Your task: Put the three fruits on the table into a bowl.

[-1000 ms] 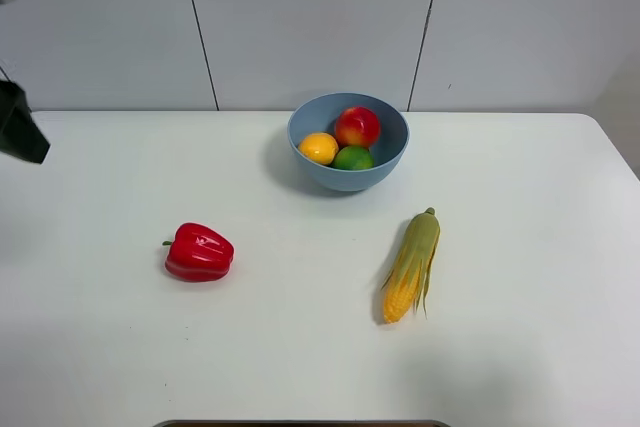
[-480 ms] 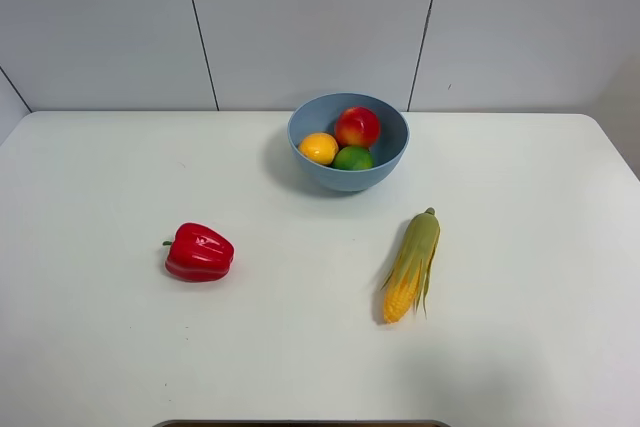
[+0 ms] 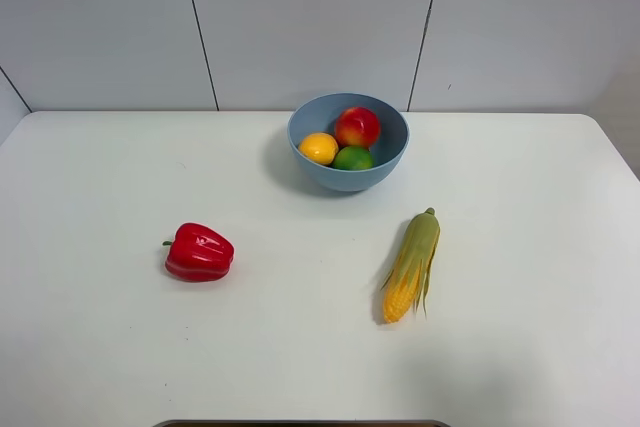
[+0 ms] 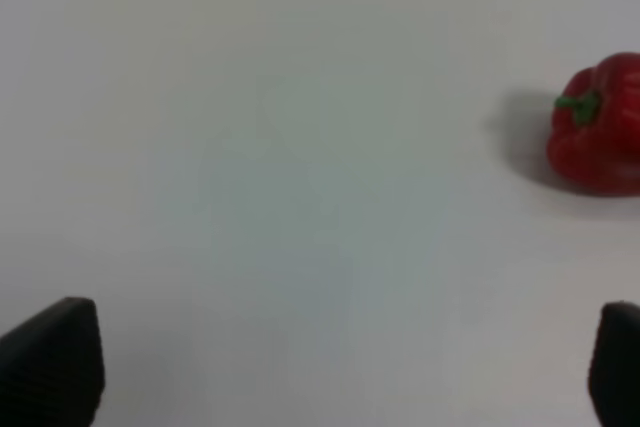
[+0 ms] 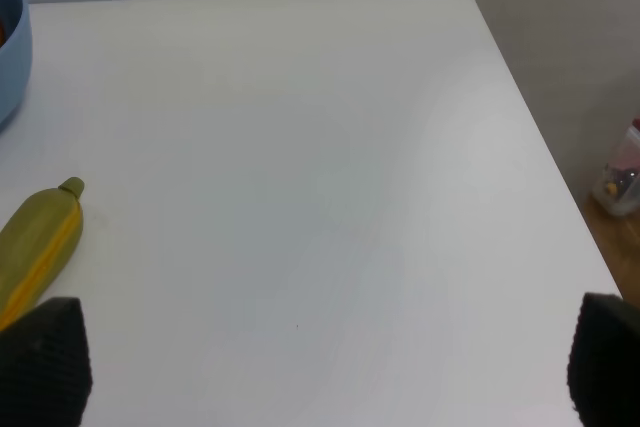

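Note:
The light-blue bowl (image 3: pixel 348 142) stands at the back middle of the white table (image 3: pixel 100 347). In it lie the red-and-yellow apple (image 3: pixel 357 126), the green lime (image 3: pixel 353 158) and the yellow-orange mango (image 3: pixel 319 148). Neither arm shows in the exterior view. My left gripper (image 4: pixel 320 367) is open and empty over bare table, its fingertips (image 4: pixel 55 362) wide apart. My right gripper (image 5: pixel 320 367) is open and empty, its fingertips (image 5: pixel 40 362) wide apart. The bowl's rim (image 5: pixel 12 57) shows at the edge of the right wrist view.
A red bell pepper (image 3: pixel 199 252) lies front left of the bowl; it also shows in the left wrist view (image 4: pixel 598 125). A corn cob with green husk (image 3: pixel 411 265) lies front right; its tip shows in the right wrist view (image 5: pixel 35 247). The table's right edge (image 5: pixel 540 147) drops to the floor.
One second ago the left arm showed at the far left edge of the exterior view; it has withdrawn out of that view. The fruits, bowl, pepper and corn have not moved.

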